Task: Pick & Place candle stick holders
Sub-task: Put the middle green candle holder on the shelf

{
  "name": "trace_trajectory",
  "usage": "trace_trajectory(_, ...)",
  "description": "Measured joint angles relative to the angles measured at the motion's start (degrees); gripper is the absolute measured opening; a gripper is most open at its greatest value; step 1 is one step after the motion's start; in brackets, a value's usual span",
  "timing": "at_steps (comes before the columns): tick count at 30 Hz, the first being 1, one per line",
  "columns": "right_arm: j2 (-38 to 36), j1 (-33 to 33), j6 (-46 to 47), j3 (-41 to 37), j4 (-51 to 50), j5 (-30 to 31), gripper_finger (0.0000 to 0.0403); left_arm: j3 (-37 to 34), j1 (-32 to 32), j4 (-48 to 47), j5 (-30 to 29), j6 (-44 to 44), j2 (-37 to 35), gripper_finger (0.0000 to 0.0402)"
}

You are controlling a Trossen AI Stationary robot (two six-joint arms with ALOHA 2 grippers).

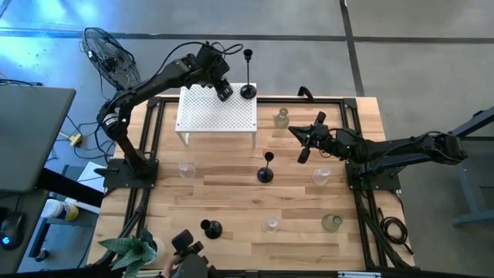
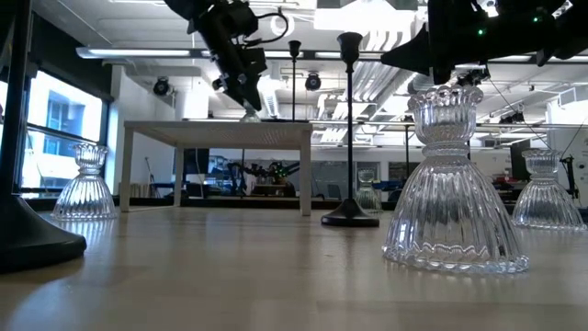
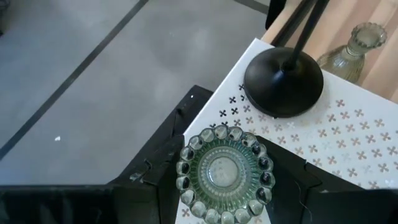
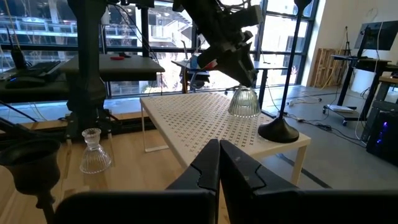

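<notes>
Apparently two holders sit on the white table (image 1: 216, 116): left gripper (image 1: 224, 90) grips a green glass holder (image 3: 224, 173) there beside a black one (image 3: 283, 87); right gripper (image 4: 219, 163), closed, waits; about seven remain.

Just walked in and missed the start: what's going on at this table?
The left gripper is setting a glass candle holder on the white perforated table, beside a black holder already standing there. The right gripper hovers empty over the wooden table, where other holders wait.
</notes>
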Motion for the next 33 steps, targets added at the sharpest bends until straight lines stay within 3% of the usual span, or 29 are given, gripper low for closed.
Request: trace_trajectory(33,0.00,-0.01,-0.42,0.00,-0.04,-0.22,0.0001,-0.61,2.96,-0.52,4.68,-2.10,-0.07,0.0168)
